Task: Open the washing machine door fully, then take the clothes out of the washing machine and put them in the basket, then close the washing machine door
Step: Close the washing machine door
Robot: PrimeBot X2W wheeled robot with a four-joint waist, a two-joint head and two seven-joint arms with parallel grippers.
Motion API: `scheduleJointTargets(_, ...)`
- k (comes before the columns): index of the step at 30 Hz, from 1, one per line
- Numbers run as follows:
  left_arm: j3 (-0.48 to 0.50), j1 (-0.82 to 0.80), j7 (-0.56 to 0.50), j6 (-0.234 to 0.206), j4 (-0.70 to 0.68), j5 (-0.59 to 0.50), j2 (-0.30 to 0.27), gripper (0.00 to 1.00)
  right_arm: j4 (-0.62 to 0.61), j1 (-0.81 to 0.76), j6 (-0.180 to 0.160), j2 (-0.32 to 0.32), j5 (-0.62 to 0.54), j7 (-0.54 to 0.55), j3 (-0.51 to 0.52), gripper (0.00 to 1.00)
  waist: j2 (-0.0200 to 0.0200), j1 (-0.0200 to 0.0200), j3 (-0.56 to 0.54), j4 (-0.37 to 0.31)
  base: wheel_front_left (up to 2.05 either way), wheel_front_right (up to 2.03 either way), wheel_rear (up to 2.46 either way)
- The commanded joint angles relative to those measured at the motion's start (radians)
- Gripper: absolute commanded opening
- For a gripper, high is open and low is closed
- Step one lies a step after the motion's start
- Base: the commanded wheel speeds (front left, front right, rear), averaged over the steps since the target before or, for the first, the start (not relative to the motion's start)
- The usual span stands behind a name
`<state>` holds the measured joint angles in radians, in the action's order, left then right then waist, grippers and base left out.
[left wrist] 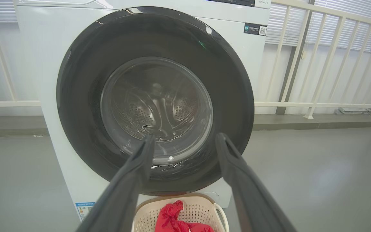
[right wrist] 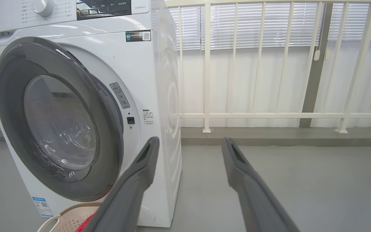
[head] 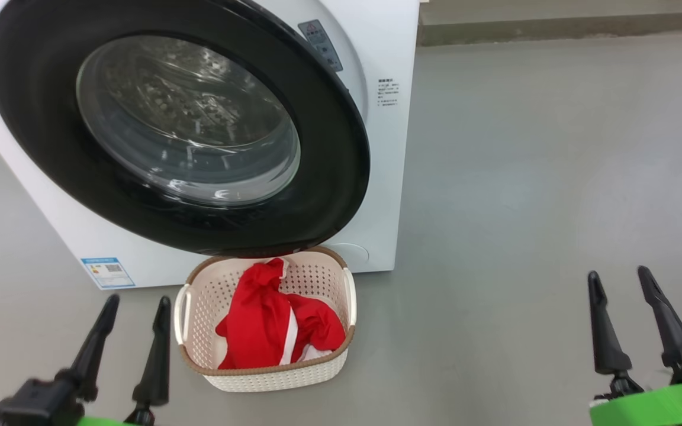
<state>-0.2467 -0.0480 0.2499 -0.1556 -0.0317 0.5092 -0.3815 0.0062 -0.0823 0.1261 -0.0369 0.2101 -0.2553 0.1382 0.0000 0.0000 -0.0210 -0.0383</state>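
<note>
The white washing machine (head: 386,177) (right wrist: 142,67) stands on the floor. Its door (head: 33,118) (left wrist: 76,96) (right wrist: 8,106), black-rimmed with a glass bowl, is swung nearly shut, its right edge standing slightly off the front. Below the door sits the cream basket (head: 270,371) (left wrist: 206,204) (right wrist: 64,217) with the red, white-striped clothes (head: 261,322) (left wrist: 172,216) bunched inside. My left gripper (head: 140,300) (left wrist: 185,137) is open and empty, just left of the basket. Far to the right, over bare floor, my right gripper (head: 618,272) (right wrist: 190,139) is also open and empty.
A blue label (head: 107,272) marks the machine's lower front. Grey floor (head: 554,177) spreads wide to the right of the machine. A cream railing (right wrist: 206,80) and a low kerb (right wrist: 285,137) run behind, before a blinded window.
</note>
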Motion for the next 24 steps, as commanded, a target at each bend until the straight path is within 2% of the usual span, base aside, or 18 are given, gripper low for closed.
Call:
scheduleJointTargets(1, 0.053, -0.006, 0.012, -0.010, -0.035, -0.017, -0.029, 1.00, -0.033, 0.004, 0.005, -0.013, 0.003, -0.006, -0.014, 1.00, 0.0000, 0.0000, -0.009, 0.010, 0.00, 0.00, 0.00)
scheduleJointTargets(9, 0.107, 0.123, 0.012, -0.020, -0.080, -0.071, -0.002, 1.00, -0.071, -0.061, 0.005, -0.013, 0.013, -0.006, 0.021, 1.00, 0.0000, 0.0000, -0.032, 0.022, 0.00, 0.00, 0.00)
scheduleJointTargets(24, 0.137, 0.185, 0.012, 0.036, -0.062, -0.099, 0.043, 1.00, -0.074, -0.091, 0.005, -0.013, 0.016, -0.006, -0.011, 1.00, 0.0000, 0.0000, -0.056, 0.022, 0.00, 0.00, 0.00)
